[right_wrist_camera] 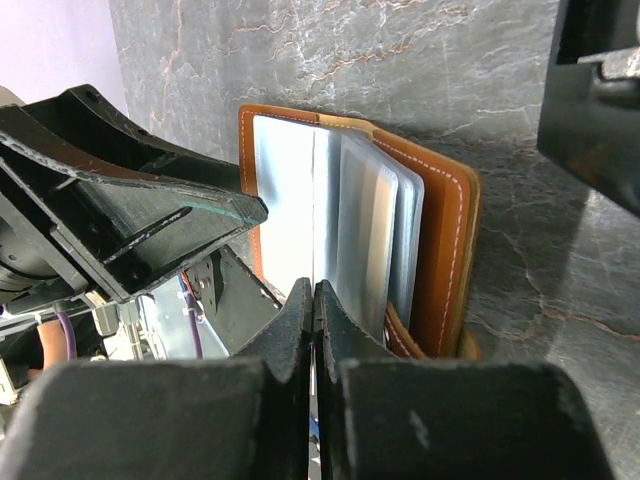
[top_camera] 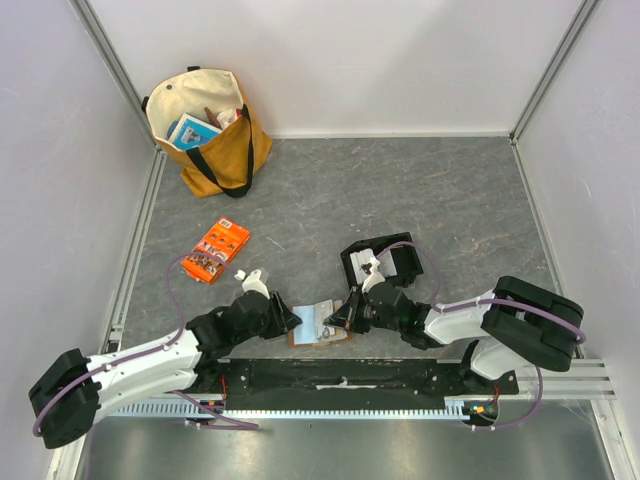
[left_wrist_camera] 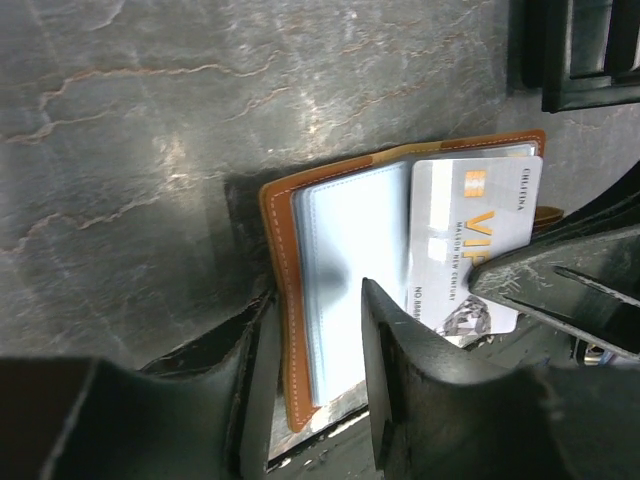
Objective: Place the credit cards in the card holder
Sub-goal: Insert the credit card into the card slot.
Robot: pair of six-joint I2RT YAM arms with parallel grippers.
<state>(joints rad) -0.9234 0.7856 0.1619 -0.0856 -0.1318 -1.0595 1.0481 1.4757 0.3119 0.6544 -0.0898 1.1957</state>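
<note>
The brown card holder (top_camera: pixel 312 334) lies open at the table's near edge, its clear pockets fanned out (left_wrist_camera: pixel 345 270) (right_wrist_camera: pixel 440 240). My left gripper (top_camera: pixel 292 318) (left_wrist_camera: pixel 316 292) is open and straddles the holder's left half. One finger rests on the pocket pages and the other sits beside the orange cover. My right gripper (top_camera: pixel 345 313) (right_wrist_camera: pixel 316 295) is shut on a pale credit card with gold VIP print (left_wrist_camera: pixel 470 235). The card shows its printed face over the pockets on the right half. I cannot tell how deep it sits. Other pale cards show in the black tray.
A black plastic tray (top_camera: pixel 385 262) stands just behind the right gripper. An orange printed packet (top_camera: pixel 215 250) lies to the left. A tan tote bag (top_camera: pixel 205 130) stands at the back left. The metal rail (top_camera: pixel 350 380) runs along the near edge under the holder.
</note>
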